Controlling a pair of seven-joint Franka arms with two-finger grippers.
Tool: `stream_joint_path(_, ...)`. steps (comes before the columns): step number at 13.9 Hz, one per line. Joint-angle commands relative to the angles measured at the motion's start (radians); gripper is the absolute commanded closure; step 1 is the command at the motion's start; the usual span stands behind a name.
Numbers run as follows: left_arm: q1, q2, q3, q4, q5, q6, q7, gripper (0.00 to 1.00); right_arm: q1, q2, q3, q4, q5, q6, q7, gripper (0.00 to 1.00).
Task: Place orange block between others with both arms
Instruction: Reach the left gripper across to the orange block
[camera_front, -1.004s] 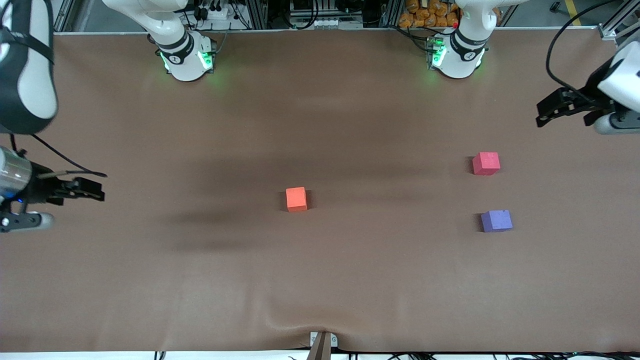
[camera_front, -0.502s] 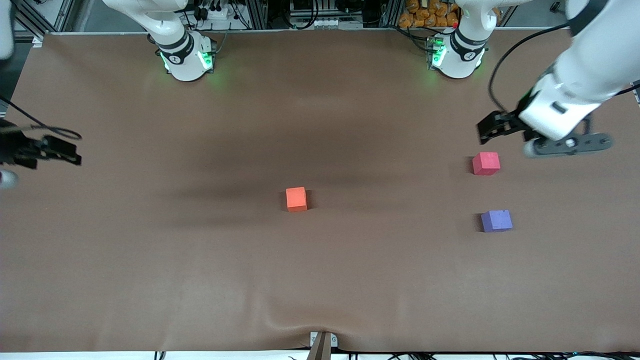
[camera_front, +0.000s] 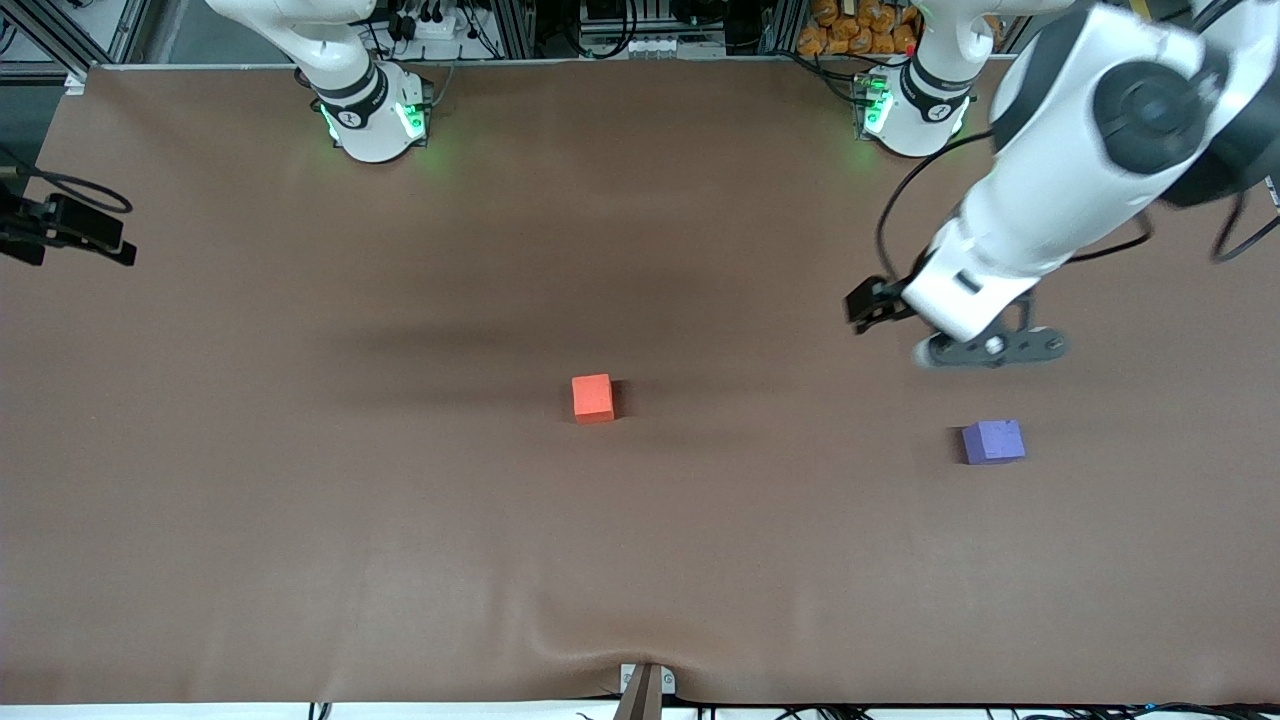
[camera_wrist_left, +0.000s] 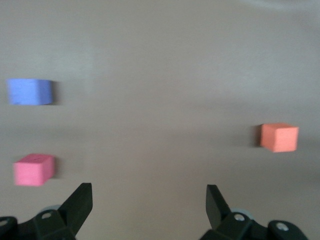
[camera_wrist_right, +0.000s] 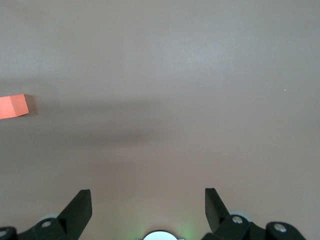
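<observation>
The orange block (camera_front: 592, 398) sits on the brown table near its middle, and shows too in the left wrist view (camera_wrist_left: 279, 137) and the right wrist view (camera_wrist_right: 12, 106). The purple-blue cube (camera_front: 993, 441) lies toward the left arm's end. In the front view the left arm hides the pinkish-red cube; the left wrist view shows that cube (camera_wrist_left: 34, 169) beside the purple-blue cube (camera_wrist_left: 30, 92). My left gripper (camera_front: 868, 303) (camera_wrist_left: 148, 192) hangs open and empty over bare table near the pinkish-red cube. My right gripper (camera_front: 100, 243) (camera_wrist_right: 147, 197) is open and empty over the table's edge at the right arm's end.
The two green-lit bases (camera_front: 375, 115) (camera_front: 915, 110) stand along the table's edge farthest from the front camera. The brown cloth (camera_front: 300, 560) wrinkles at a clamp (camera_front: 645, 685) on the nearest edge. The left arm's big white links (camera_front: 1080, 180) hang over its end of the table.
The left arm has swung in from the table's end toward the middle, and now covers the pinkish-red cube. The right gripper has drawn back toward its table edge. The blocks have not moved.
</observation>
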Motion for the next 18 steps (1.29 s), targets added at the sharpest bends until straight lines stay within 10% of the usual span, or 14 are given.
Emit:
stream_joint_path(1,-0.092,0.143,0.012,0.115,0.020,0.056,-0.103,0.00,-0.030,-0.082,0.013,-0.088,0.003,0.009,0.020,0.00)
stream_joint_path(8,-0.524,0.326,0.273,0.130,0.035,0.315,-0.502,0.00,-0.031,-0.082,0.013,-0.097,0.000,0.081,0.008,0.00)
stream_joint_path(18,-0.644,0.565,0.286,0.195,0.035,0.619,-0.529,0.00,-0.025,-0.060,0.015,-0.082,-0.006,0.096,0.020,0.00)
